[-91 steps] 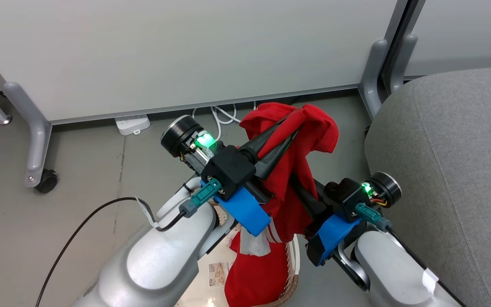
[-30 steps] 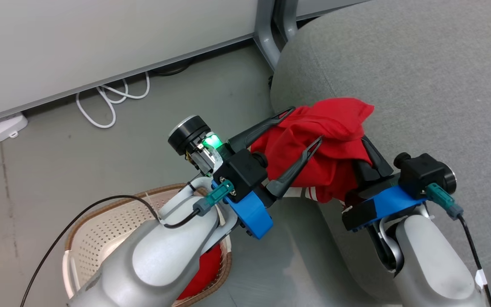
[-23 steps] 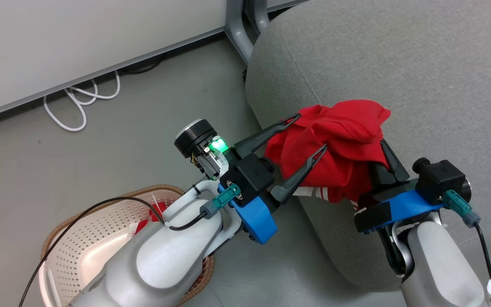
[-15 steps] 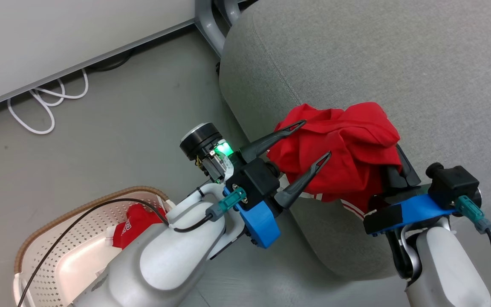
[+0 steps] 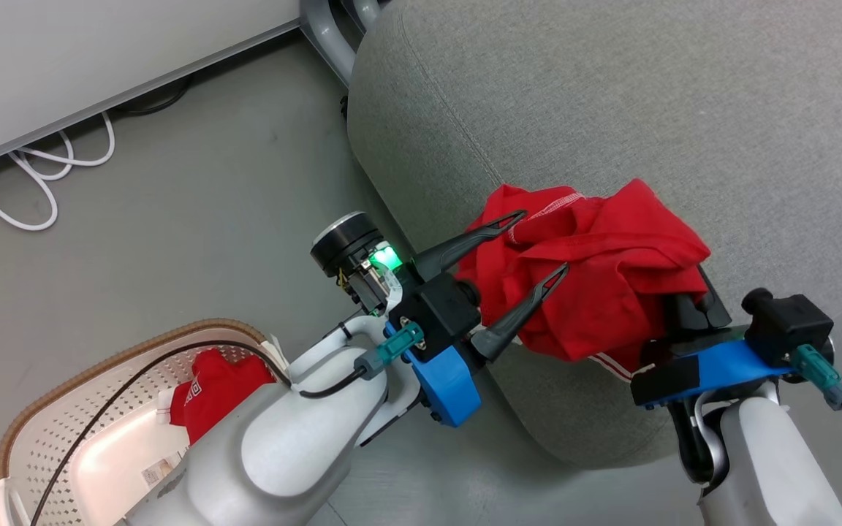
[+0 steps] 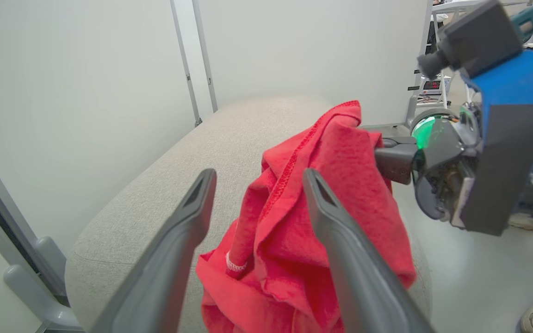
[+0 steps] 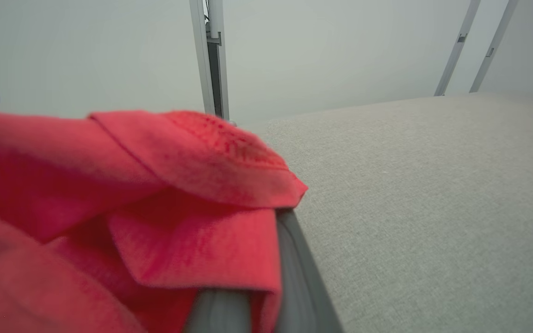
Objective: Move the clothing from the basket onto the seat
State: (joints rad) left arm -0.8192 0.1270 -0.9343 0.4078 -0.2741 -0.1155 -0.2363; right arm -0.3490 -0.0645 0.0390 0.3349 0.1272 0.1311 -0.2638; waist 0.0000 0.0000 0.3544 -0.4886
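Clothing: 2 red garments, 1 in transit and 1 not yet collected. By judgement the task is near its midpoint.

Item 1, held garment [image 5: 596, 285]: bunched, centre right of the head view, over the near rounded edge of the seat [image 5: 611, 109]. Whether it already rests on the cushion cannot be told. It has not been let go.
- Right tool [image 5: 688, 307], lower right: fingers pressed together, pinching this garment, which drapes over them and hides the tips.
- Left tool [image 5: 542, 240], centre: fingers spread wide beside the folds, gripping nothing.

Item 2, second garment [image 5: 216, 391]: lower left, inside the basket [image 5: 99, 363], partly hidden by the left forearm.

Outstanding: set item 1 fully on the seat and release it, then fetch item 2.

Writing and labels:
- Second garment: white lettering, too small and creased to read.
- Basket bottom: paper label [image 5: 152, 476], print illegible.
- Held garment: white striped trim [image 5: 611, 365], no text seen.
- Upper right of the left wrist view: small red display [image 6: 433, 84], digits unreadable.
- No brand legible anywhere.
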